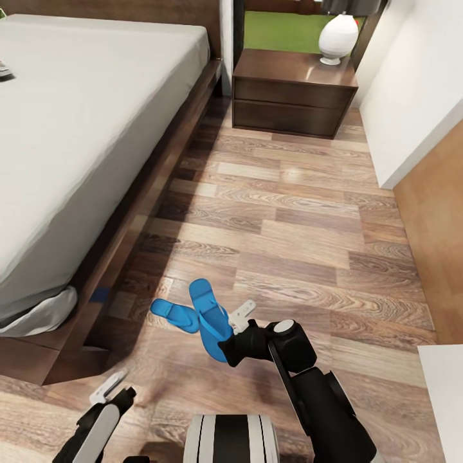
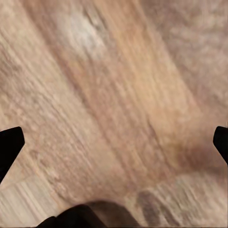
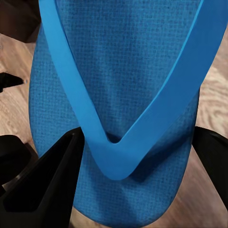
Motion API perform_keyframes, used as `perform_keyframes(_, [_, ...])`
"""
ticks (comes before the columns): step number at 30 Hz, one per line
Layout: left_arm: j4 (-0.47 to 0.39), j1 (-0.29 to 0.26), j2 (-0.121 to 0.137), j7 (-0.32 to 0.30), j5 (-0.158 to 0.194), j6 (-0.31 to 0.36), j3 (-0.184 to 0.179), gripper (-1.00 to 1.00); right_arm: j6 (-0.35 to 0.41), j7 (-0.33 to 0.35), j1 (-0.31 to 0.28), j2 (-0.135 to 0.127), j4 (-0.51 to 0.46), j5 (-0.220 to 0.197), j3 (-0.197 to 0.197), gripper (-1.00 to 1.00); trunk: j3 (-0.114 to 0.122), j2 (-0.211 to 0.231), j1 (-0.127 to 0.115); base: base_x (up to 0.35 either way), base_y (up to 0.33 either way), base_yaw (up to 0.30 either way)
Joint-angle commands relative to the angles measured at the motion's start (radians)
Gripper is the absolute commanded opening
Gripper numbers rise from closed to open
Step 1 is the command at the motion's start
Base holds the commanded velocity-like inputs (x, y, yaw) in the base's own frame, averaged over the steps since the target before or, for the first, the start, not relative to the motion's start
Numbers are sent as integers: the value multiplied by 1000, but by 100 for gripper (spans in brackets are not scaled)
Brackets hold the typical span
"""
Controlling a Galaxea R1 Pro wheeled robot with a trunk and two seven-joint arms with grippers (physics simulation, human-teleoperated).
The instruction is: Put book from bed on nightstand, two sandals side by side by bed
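Two bright blue sandals are beside the bed, one on the wood floor and one held up in my right gripper. One sandal (image 1: 172, 314) rests flat near the bed frame. The other sandal (image 1: 207, 312) crosses over it, and my right gripper (image 1: 233, 334) is shut on its end. The right wrist view shows that sandal (image 3: 123, 80) close up, its strap running between my dark fingers (image 3: 52, 185), which press its two sides. My left gripper (image 1: 110, 389) hovers open over bare floor (image 2: 114, 95) near the bed's corner. A small dark thing (image 1: 4, 69) on the mattress may be the book. The nightstand (image 1: 292, 96) stands at the bed's head.
A white-based lamp (image 1: 337, 38) sits on the nightstand. A white wall (image 1: 418, 83) runs along the right side, with a white furniture edge (image 1: 444, 399) at the lower right. Open plank floor (image 1: 289, 225) lies between the bed and the wall.
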Motion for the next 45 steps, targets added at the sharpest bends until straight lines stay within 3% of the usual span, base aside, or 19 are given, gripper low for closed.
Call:
perform_keyframes(1, [-5, 7, 5, 3, 5, 5, -1, 100, 4, 11, -1, 0, -1, 9, 0, -100, -1, 0, 0, 0, 0, 112])
perform_keyframes(10, [-10, 41, 22, -7, 3, 10, 2, 100, 4, 11, -2, 0, -1, 9, 0, -100, -1, 0, 0, 0, 0, 197])
perform_keyframes(21, [-10, 106, 75, -13, 12, 9, 9, 100, 4, 9, -10, 2, 38, 21, 10, -100, -1, 0, 0, 0, 0, 258])
perform_keyframes(27, [-21, 137, 88, -21, 22, 22, 66, 100, 1, 8, -20, 0, 147, 30, 15, -100, -1, 0, 0, 0, 0, 278])
perform_keyframes(29, [-24, 140, 89, -22, 23, 29, 80, 100, -35, 8, -24, 0, 180, 38, 15, -100, -1, 0, 0, 0, 0, 281])
perform_keyframes(36, [-37, 148, 91, -23, 23, 47, 121, 100, -221, 12, -61, 0, 390, 138, 15, -100, -1, 0, 0, 0, 0, 281])
perform_keyframes(43, [-40, 150, 90, -22, 22, 48, 125, 100, -320, 14, -75, 0, 496, 177, 17, -100, -1, 0, 0, 0, 0, 281])
perform_keyframes(45, [-41, 150, 90, -22, 22, 49, 124, 100, -356, 15, -79, -1, 541, 210, 16, -100, -1, 0, 0, 0, 0, 281])
